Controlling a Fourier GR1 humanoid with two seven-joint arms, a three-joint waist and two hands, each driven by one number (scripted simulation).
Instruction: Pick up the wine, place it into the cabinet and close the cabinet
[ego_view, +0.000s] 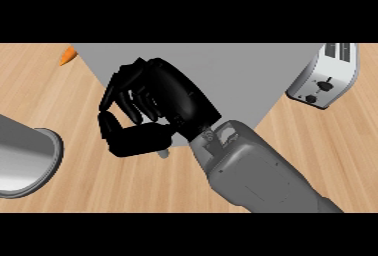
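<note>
My right hand hangs over the left front part of the grey cabinet, its forearm coming in from the lower right. The fingers are curled down toward the thumb, and nothing shows between them. A small pale grey piece peeks out just under the thumb; I cannot tell what it is. No wine bottle shows anywhere in the head view. The left hand is out of the view.
A silver toaster stands at the right on the wooden counter. A large steel pot sits at the left edge. An orange carrot tip lies at the top left beside the cabinet.
</note>
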